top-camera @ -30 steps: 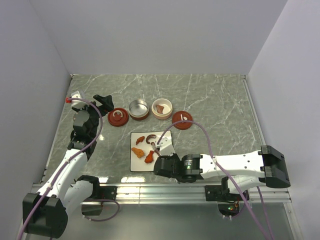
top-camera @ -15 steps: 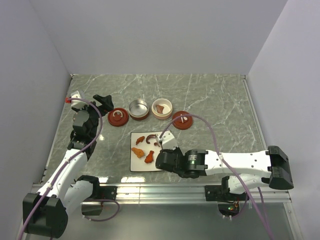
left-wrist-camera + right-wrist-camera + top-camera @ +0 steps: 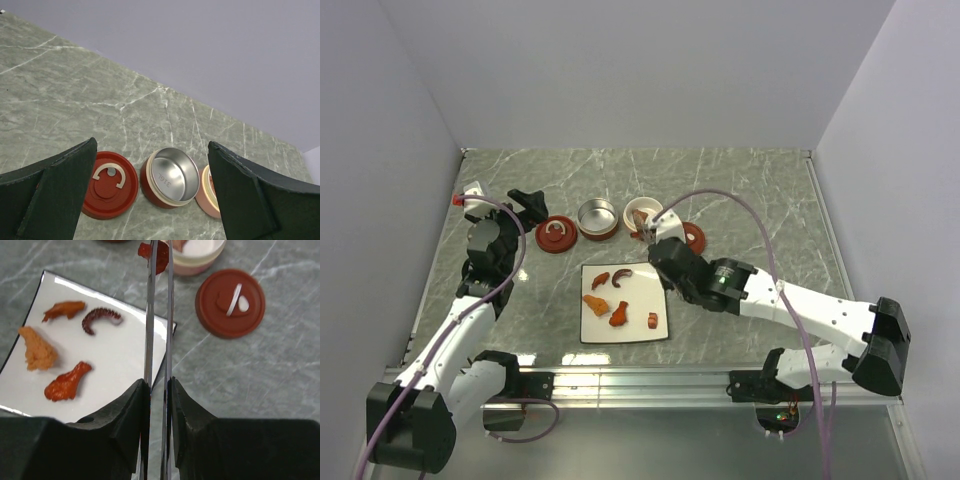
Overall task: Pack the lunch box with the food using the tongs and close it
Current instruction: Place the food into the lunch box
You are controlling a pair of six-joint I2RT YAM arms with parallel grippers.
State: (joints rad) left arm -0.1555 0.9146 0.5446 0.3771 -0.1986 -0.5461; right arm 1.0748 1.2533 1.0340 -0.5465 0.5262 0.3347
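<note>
My right gripper (image 3: pixel 159 385) is shut on the tongs (image 3: pixel 159 315), whose two slim silver arms run almost together. Their tips pinch a red piece of food (image 3: pixel 159 255) at the near rim of the pink lunch box bowl (image 3: pixel 200 252). From above, the right gripper (image 3: pixel 657 250) sits just below that bowl (image 3: pixel 643 215), which holds a brown piece. More food lies on the white plate (image 3: pixel 638 298): a dark curved strip (image 3: pixel 100 319), orange chunks (image 3: pixel 36 349) and a red piece (image 3: pixel 67 381). My left gripper (image 3: pixel 152 145) is held open and level, off to the left of the steel-lined red bowl (image 3: pixel 170 176).
Two round red lids lie flat on the marble table, one left of the bowls (image 3: pixel 556 234) and one to their right (image 3: pixel 686 240), close beside the right arm. White walls close in the table on three sides.
My right arm has swung from the plate's near side up and over it to the pink bowl, carrying the tongs with a red piece in them. The left arm has stayed put.
</note>
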